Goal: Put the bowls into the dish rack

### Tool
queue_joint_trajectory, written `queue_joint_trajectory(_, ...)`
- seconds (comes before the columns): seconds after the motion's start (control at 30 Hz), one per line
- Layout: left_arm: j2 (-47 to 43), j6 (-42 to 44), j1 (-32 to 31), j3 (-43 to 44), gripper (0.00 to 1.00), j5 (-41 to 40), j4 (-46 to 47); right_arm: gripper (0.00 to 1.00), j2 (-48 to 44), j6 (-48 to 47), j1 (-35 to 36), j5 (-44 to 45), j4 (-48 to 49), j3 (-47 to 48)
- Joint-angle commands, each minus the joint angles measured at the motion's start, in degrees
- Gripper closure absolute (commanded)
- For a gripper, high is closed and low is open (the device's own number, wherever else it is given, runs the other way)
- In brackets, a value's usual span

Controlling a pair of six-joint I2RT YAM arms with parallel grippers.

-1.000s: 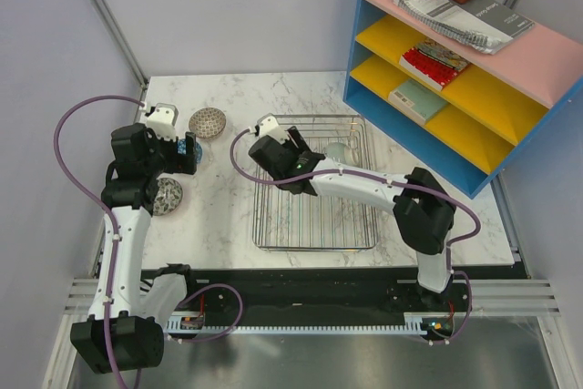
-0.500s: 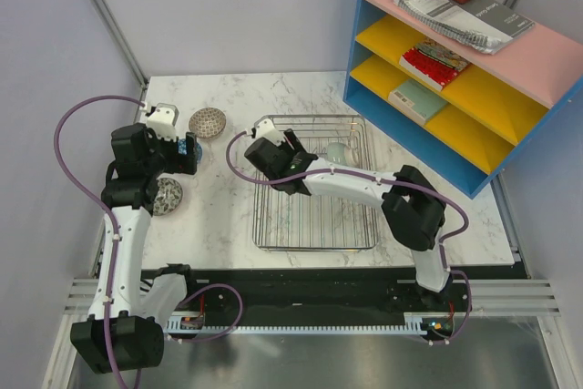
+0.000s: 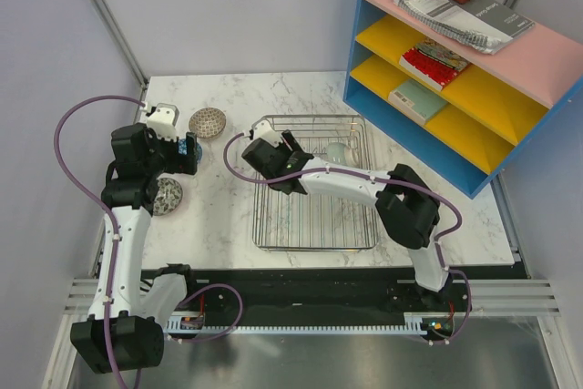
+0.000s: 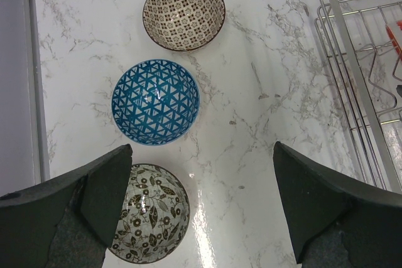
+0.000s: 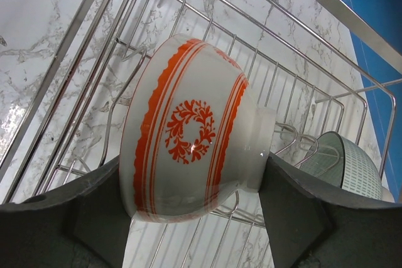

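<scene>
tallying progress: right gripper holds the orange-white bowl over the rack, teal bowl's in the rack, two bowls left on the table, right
Not two: three bowls wait on the table, as the left wrist view shows: brown-patterned bowl, blue bowl and leaf-patterned bowl. The rest holds.

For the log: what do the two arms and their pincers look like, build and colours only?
The left arm and right arm have white link shells and bulky black joint housings. A purple cable loops along each, from base to wrist. The left pincer and right pincer have broad, dark grey, wedge-shaped fingers with a matte surface.
</scene>
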Motion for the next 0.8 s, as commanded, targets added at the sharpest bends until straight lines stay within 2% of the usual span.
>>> queue_joint_trajectory(0.0,-0.1,-0.1,0.3,-0.4,0.00,1.3,-0.1,0.18,-0.4,-1.0,0.8,1.7,0.7,3.5)
queue_joint_trajectory(0.07,-0.1,-0.1,0.3,-0.4,0.00,1.3,-0.1,0.09,-0.3,-1.3,1.3,2.3,0.6,3.7)
queue_joint_trajectory(0.2,-0.1,-0.1,0.3,-0.3,0.00,1.3,-0.2,0.04,-0.4,-2.1,2.1,2.7,0.4,4.1)
queue_joint_trajectory(0.47,0.2,-0.1,0.4,-0.3,0.00,-0.9,0.0,0.02,-2.0,-4.6,3.3,5.8,0.3,5.8)
queue_joint_trajectory(0.77,4.2,0.5,0.3,1.5,0.00,-3.9,1.3,0.02,-8.7,-8.5,3.1,10.2,4.0,4.6)
